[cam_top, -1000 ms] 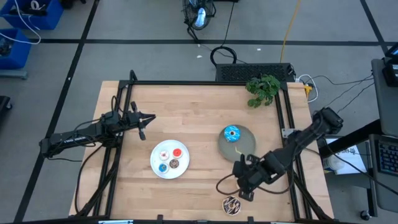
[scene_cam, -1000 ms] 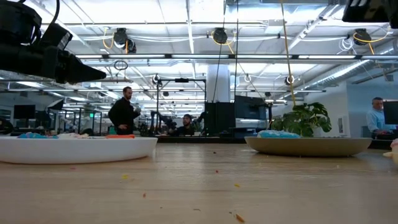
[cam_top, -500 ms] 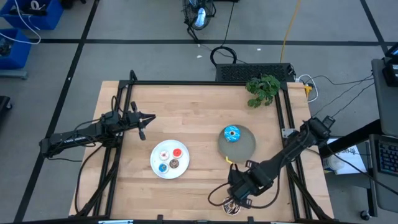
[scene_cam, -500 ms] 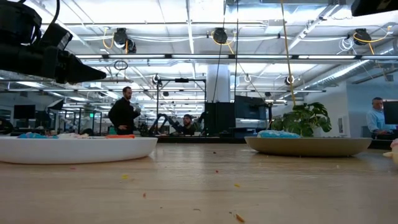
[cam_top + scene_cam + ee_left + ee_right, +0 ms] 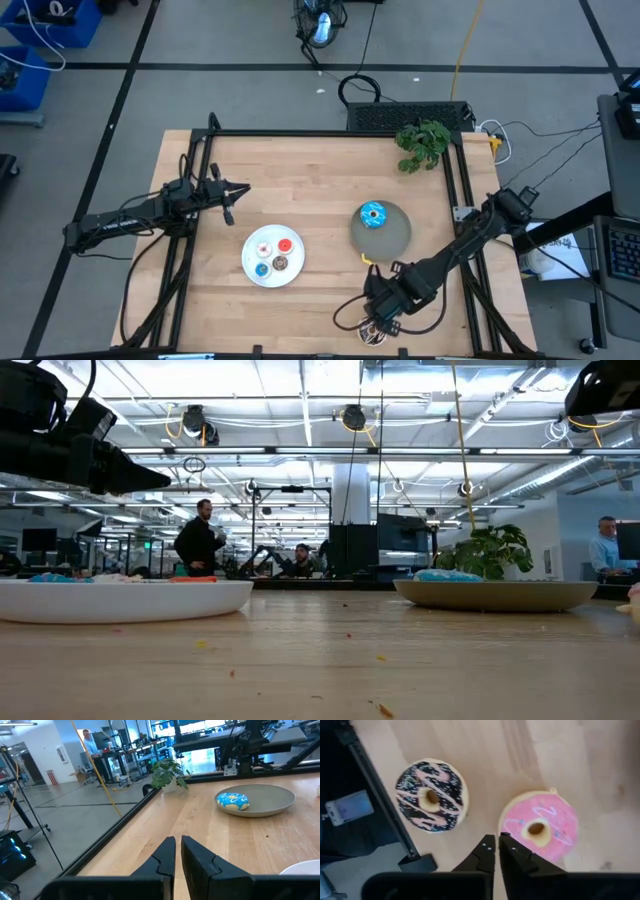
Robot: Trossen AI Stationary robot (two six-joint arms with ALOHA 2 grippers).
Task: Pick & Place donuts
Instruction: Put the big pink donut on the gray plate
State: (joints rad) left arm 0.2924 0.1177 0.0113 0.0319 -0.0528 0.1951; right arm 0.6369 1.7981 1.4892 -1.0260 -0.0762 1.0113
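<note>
My right gripper (image 5: 376, 316) (image 5: 496, 845) hovers shut over the table's near edge, pointing down between two larger donuts and touching neither. The chocolate donut (image 5: 431, 795) (image 5: 372, 331) and the pink donut (image 5: 538, 826) lie flat on the wood. The blue sprinkled donut (image 5: 374, 214) (image 5: 232, 801) lies on the gray plate (image 5: 395, 236). The white plate (image 5: 252, 240) holds the tiny white (image 5: 264, 248), red (image 5: 285, 245), blue (image 5: 262, 268) and brown (image 5: 281, 264) donuts. My left gripper (image 5: 235, 192) (image 5: 177, 847) waits shut above the table's left part.
A potted plant (image 5: 422, 143) stands at the table's far right corner. A black frame rail (image 5: 375, 795) runs along the near edge, close to the chocolate donut. Bare wood lies between the two plates and in front of the left gripper. People show in the room beyond.
My right gripper has moved from beside the gray plate toward the table's near edge and a little left, and now stands over the chocolate and pink donuts. The move mostly happened in the first half second. The donuts and plates have stayed put.
</note>
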